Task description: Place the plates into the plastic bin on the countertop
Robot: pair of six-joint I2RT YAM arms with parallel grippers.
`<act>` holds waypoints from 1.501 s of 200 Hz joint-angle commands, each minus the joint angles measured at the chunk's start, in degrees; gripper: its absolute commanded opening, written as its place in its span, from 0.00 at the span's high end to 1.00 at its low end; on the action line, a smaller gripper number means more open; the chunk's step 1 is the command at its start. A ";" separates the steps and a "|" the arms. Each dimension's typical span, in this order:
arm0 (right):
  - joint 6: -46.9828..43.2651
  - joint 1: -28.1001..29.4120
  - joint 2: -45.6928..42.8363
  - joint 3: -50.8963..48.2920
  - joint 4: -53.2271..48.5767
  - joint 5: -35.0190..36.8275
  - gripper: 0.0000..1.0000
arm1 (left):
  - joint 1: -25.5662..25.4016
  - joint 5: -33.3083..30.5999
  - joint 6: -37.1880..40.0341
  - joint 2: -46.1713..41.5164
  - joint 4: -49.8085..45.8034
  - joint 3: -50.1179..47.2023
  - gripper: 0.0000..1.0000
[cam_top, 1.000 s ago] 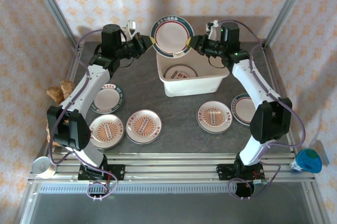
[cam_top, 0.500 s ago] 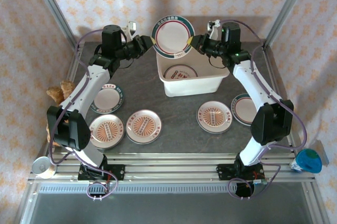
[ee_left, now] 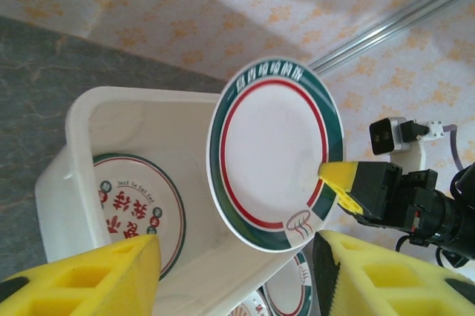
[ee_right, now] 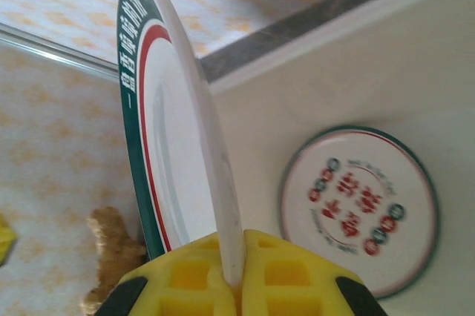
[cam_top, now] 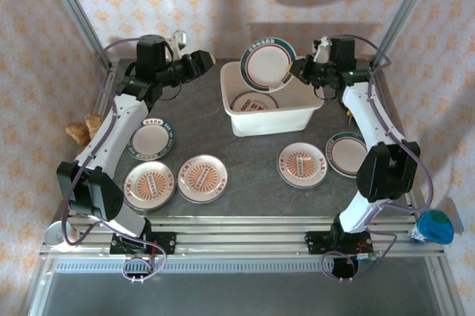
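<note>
Top external: the right gripper (cam_top: 294,70) pinches the rim of a teal-rimmed plate (cam_top: 266,64), tilted above the plastic bin (cam_top: 276,127). Five other plates (cam_top: 202,178) lie on the countertop (cam_top: 245,154). Left wrist: the left gripper (ee_left: 236,275) is spread, holding nothing. A printed plate (ee_left: 137,208) lies in the bin. Right wrist: yellow fingers (ee_right: 185,279) clamp the plate's edge.

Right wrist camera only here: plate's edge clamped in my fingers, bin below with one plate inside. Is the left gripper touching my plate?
Observer: No, the left gripper is open and apart from the held plate, off to its left.
Operator: How many plates wait on the countertop?
Observer: Five plates lie on the countertop, three toward the left arm, two toward the right.
Operator: Where is mine over the bin?
Observer: In the top view, over the plastic bin's far side.
</note>
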 commanded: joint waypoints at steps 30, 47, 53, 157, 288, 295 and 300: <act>-11.86 0.26 3.70 2.18 -11.38 1.20 1.00 | 3.46 -2.11 5.54 -2.40 -4.01 -2.44 0.44; -11.88 0.22 5.10 2.13 -11.53 1.60 1.00 | 3.90 -2.12 5.97 -2.05 -4.38 -3.63 0.45; -11.96 0.26 5.62 2.31 -11.53 1.74 1.00 | 3.99 -2.05 6.14 -1.88 -4.52 -3.97 0.46; -12.40 1.75 16.77 9.56 -14.79 -0.96 1.00 | 4.09 -2.82 8.62 1.27 -6.61 -4.21 0.48; -12.81 2.80 24.93 13.37 -19.34 1.50 1.00 | 4.10 -2.58 9.61 7.25 -8.69 -1.13 0.48; -12.89 2.81 25.34 13.65 -19.76 1.50 1.00 | 4.09 -2.57 9.69 7.45 -8.82 -1.04 0.48; -12.93 2.81 25.70 13.83 -20.00 1.38 0.99 | 4.09 -2.57 9.77 7.58 -8.91 -0.99 0.48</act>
